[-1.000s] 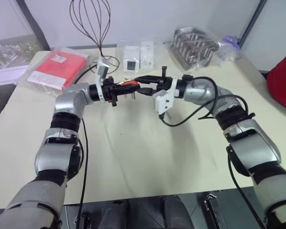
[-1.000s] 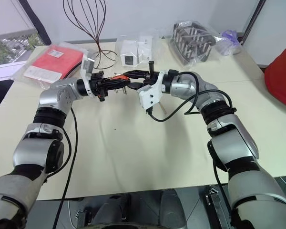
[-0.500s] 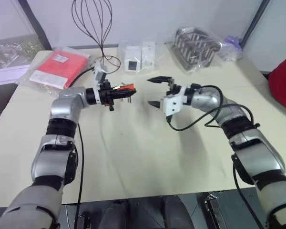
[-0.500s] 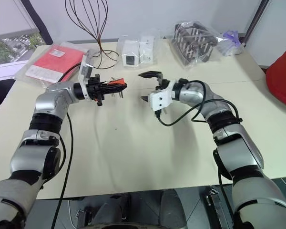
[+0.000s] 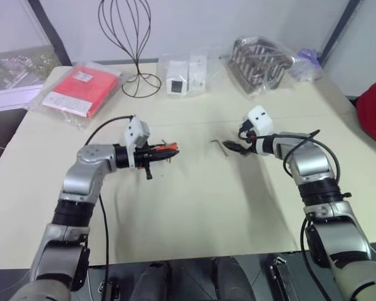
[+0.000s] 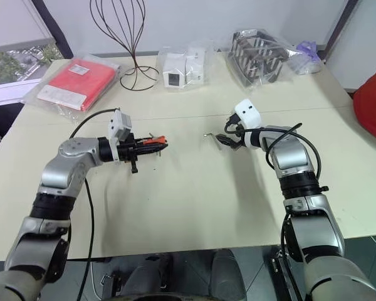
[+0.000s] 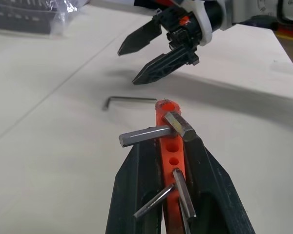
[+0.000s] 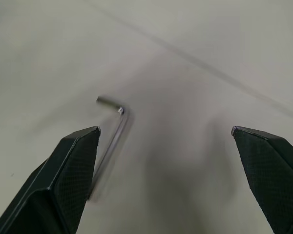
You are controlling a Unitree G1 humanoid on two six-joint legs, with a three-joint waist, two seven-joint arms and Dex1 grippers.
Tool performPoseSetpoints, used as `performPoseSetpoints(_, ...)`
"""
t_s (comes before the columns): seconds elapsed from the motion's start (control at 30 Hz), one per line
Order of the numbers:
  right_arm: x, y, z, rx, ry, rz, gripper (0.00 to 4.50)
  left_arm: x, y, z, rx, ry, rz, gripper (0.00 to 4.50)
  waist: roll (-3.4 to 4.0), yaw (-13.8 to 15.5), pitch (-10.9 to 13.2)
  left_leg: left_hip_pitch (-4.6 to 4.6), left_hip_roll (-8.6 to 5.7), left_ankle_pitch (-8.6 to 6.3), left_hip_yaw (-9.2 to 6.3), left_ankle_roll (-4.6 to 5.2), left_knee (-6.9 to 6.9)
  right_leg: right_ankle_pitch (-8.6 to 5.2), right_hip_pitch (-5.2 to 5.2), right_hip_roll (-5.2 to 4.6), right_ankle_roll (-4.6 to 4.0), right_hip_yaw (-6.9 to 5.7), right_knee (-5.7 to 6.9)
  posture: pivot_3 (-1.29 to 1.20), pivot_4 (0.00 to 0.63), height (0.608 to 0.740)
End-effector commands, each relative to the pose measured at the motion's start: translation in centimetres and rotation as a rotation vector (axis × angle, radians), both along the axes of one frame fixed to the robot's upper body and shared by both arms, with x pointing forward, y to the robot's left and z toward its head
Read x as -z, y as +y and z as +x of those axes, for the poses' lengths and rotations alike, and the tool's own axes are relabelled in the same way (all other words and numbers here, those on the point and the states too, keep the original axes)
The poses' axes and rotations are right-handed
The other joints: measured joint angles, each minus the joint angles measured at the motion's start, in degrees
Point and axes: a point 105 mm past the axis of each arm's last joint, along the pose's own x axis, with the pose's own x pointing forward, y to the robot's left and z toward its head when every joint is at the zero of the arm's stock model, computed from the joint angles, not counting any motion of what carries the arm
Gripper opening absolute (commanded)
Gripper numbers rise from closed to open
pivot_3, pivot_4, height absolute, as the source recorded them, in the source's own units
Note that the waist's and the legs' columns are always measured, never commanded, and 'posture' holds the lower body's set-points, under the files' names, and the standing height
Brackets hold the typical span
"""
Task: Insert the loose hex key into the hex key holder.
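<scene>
The right claw has spread wide and dropped to the loose hex key on the bench; left claw stays clenched on the hex key holder, insertion pending.

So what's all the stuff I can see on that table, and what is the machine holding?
loose hex key: one, silver-grey, flat on the table, near the right tool's tips
hex key holder: one, orange-red with grey keys sticking out, clamped in the left tool
red packet: one, in clear plastic, far left
wire stand: one, dark, far edge
white boxes: two, bagged, far middle
dark rack: one, bagged, far right
purple item: one, bagged, far right corner
table: one, cream
left tool: black, shut on the holder
right tool: black, open beside the loose key
</scene>
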Motion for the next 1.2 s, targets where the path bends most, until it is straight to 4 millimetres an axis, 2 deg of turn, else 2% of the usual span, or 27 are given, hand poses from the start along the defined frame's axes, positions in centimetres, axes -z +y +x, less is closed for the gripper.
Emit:
performPoseSetpoints(0.03, -1.6, 1.0, -0.1, -0.02, -0.023, 0.009, 4.49, -0.5, -0.5, -0.4, -0.025, -0.036, -0.019, 0.0, 0.0, 0.4, 0.0, 0.0, -0.01, 0.0, -0.01, 0.0, 0.01, 0.0, 0.01, -0.01, 0.0, 0.0, 0.0, 0.0, 0.15, 0.74)
performPoseSetpoints(0.2, 0.0, 2.4, 0.1, -0.02, 0.035, -0.003, 4.49, 0.0, -0.9, -0.6, -0.045, -0.036, -0.018, 0.0, -0.01, 0.7, 0.0, 0.0, -0.01, 0.0, 0.01, 0.0, 0.04, 0.01, 0.02, -0.02, 0.01, 0.0, 0.0, 0.0, 0.15, 0.74)
performPoseSetpoints(0.4, 1.6, 3.0, 0.2, -0.006, 0.079, -0.013, 4.49, 0.0, -1.4, -0.7, -0.051, -0.041, -0.025, 0.0, -0.02, 1.1, 0.0, 0.0, -0.02, 0.0, 0.01, -0.01, 0.03, 0.01, 0.02, -0.02, 0.01, 0.0, -0.01, 0.0, 0.15, 0.74)
performPoseSetpoints(0.43, 2.1, 2.8, 0.3, 0.014, 0.09, -0.018, 4.1, 0.0, -1.5, -0.6, -0.054, -0.043, -0.029, 0.0, -0.02, 1.1, 0.0, 0.0, -0.01, 0.0, 0.01, -0.01, 0.03, 0.01, 0.02, -0.01, 0.01, 0.0, -0.01, 0.0, 0.15, 0.74)
performPoseSetpoints(0.47, 2.5, 2.7, 0.4, 0.027, 0.097, -0.022, 3.96, -0.1, -1.5, -0.6, -0.056, -0.045, -0.031, 0.0, -0.04, 1.1, 0.0, 0.01, -0.01, 0.0, 0.01, -0.01, 0.04, 0.01, 0.02, -0.01, 0.01, 0.0, -0.01, 0.0, 0.15, 0.74)
performPoseSetpoints(0.5, 2.8, 2.5, 0.5, 0.032, 0.106, -0.026, 3.62, -0.1, -1.5, -0.6, -0.057, -0.048, -0.032, 0.0, -0.04, 1.1, 0.0, 0.02, 0.0, 0.0, 0.01, -0.01, 0.04, 0.02, 0.03, 0.0, 0.01, 0.0, -0.01, 0.0, 0.15, 0.74)
performPoseSetpoints(0.67, 3.4, 2.0, 0.3, 0.045, 0.149, 0.006, 1.12, -0.3, -1.4, -0.5, -0.066, -0.054, -0.032, 0.0, -0.09, 1.3, -0.1, 0.05, -0.01, 0.0, 0.01, 0.0, 0.04, 0.02, 0.09, -0.01, 0.01, 0.0, -0.01, 0.0, 0.15, 0.74)
performPoseSetpoints(0.7, 3.4, 2.0, 0.3, 0.045, 0.152, 0.009, 0.41, -0.3, -1.4, -0.5, -0.068, -0.054, -0.032, 0.0, -0.09, 1.3, -0.1, 0.05, -0.01, 0.0, 0.01, 0.0, 0.05, 0.02, 0.1, 0.0, 0.0, 0.0, -0.01, 0.0, 0.15, 0.74)
performPoseSetpoints(0.77, 3.6, 2.0, 0.2, 0.061, 0.17, 0.029, 0.04, -0.2, -1.3, -0.4, -0.071, -0.055, -0.031, 0.0, -0.1, 1.3, -0.1, 0.06, -0.01, 0.0, 0.01, -0.01, 0.05, 0.02, 0.11, 0.0, 0.0, -0.01, -0.01, 0.0, 0.15, 0.74)
performPoseSetpoints(0.87, 3.6, 2.0, 0.2, 0.081, 0.188, 0.065, 0.04, -0.3, -1.2, -0.2, -0.076, -0.056, -0.029, 0.0, -0.11, 1.3, -0.1, 0.06, -0.01, 0.0, 0.01, 0.0, 0.05, 0.02, 0.12, 0.0, 0.01, 0.0, -0.01, 0.0, 0.15, 0.74)
performPoseSetpoints(0.97, 2.4, 3.0, 0.3, 0.029, 0.126, 0.099, 0.04, -0.6, -0.8, 0.4, -0.081, -0.053, -0.025, 0.0, -0.11, 1.3, -0.1, 0.07, -0.01, 0.0, 0.0, 0.0, 0.05, 0.02, 0.13, 0.0, 0.01, -0.01, -0.02, 0.0, 0.15, 0.74)
performPoseSetpoints(1.1, -3.8, 5.7, 0.3, -0.108, -0.079, 0.329, 0.04, -2.0, -0.2, 1.7, -0.045, -0.041, -0.043, 0.0, -0.09, 1.1, -0.1, 0.05, 0.0, 0.0, 0.02, 0.0, 0.03, 0.02, 0.07, 0.0, 0.01, -0.01, -0.01, 0.0, 0.15, 0.74)
performPoseSetpoints(1.2, -6.2, 6.6, -0.2, -0.157, -0.145, 0.414, 0.04, -3.0, -0.4, 2.3, -0.001, -0.069, -0.018, 0.0, -0.09, 1.1, -0.1, -0.01, 0.0, 0.0, 0.0, -0.01, 0.01, 0.02, 0.0, 0.0, 0.02, -0.02, -0.02, 0.0, 0.15, 0.74)
